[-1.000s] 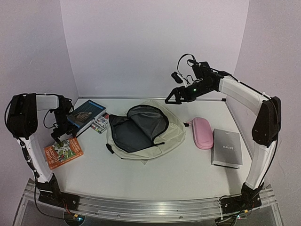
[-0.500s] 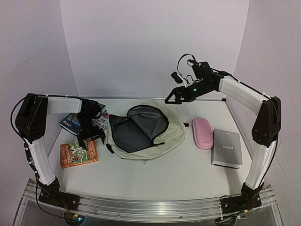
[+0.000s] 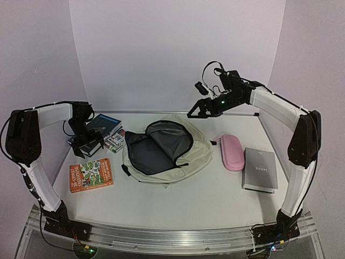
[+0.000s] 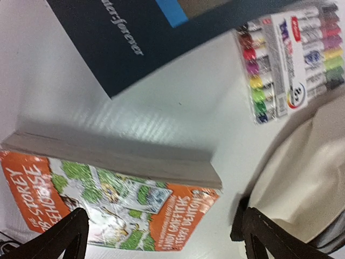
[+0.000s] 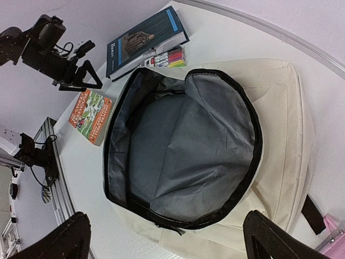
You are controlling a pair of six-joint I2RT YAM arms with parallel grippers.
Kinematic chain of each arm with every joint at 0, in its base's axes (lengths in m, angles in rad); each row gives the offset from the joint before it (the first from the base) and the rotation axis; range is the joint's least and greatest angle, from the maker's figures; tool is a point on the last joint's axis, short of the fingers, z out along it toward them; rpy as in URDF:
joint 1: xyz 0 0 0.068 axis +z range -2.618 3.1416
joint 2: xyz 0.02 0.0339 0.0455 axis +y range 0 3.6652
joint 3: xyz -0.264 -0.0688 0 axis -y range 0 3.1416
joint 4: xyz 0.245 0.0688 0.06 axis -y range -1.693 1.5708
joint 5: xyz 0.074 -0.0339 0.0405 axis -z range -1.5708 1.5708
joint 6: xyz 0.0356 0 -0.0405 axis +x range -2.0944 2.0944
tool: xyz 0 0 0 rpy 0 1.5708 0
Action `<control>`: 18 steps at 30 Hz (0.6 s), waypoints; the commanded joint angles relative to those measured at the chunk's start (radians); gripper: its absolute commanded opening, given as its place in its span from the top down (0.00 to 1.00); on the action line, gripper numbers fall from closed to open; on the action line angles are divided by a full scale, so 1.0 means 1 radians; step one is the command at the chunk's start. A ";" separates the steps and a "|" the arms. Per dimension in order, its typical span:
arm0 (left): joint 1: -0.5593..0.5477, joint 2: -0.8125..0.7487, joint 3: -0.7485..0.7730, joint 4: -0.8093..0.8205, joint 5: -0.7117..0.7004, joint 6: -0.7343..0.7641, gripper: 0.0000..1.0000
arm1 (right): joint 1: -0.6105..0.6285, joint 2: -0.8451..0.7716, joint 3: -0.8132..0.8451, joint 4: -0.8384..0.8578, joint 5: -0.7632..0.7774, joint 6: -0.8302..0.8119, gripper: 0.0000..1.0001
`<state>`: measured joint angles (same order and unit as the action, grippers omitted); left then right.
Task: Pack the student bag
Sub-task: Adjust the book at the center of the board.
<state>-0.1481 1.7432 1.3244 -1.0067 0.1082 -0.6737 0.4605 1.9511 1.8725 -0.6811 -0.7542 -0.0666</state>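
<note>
3 books [image 3: 90,175] [image 3: 108,123] [image 3: 260,169], 1 marker pk [image 3: 114,141], 1 case [image 3: 232,152], 1 student bag [image 3: 200,152].

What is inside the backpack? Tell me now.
Only grey lining shows inside the open backpack; no items are visible. Whatever lies under its folded near edge is covered.

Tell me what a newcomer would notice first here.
The big cream student bag lies mid-table, unzipped wide, with its dark lining showing and nothing visible inside. The right hand hovers open above its far right side. The left hand hangs open at the left near an orange book. A pink pencil case and a grey book lie to the right.
</note>
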 commanded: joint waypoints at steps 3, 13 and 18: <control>0.009 0.177 0.136 0.045 -0.019 0.114 0.01 | 0.012 0.013 0.038 0.006 -0.039 0.007 0.02; -0.085 0.114 -0.018 0.086 0.218 0.249 0.18 | 0.014 -0.008 0.012 0.007 -0.072 -0.017 0.02; -0.209 0.089 -0.024 0.026 0.261 0.299 0.27 | 0.033 0.012 0.031 0.007 -0.089 -0.013 0.02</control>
<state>-0.2630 1.9043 1.2966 -0.9231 0.2831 -0.4475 0.4716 1.9549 1.8736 -0.6815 -0.8059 -0.0692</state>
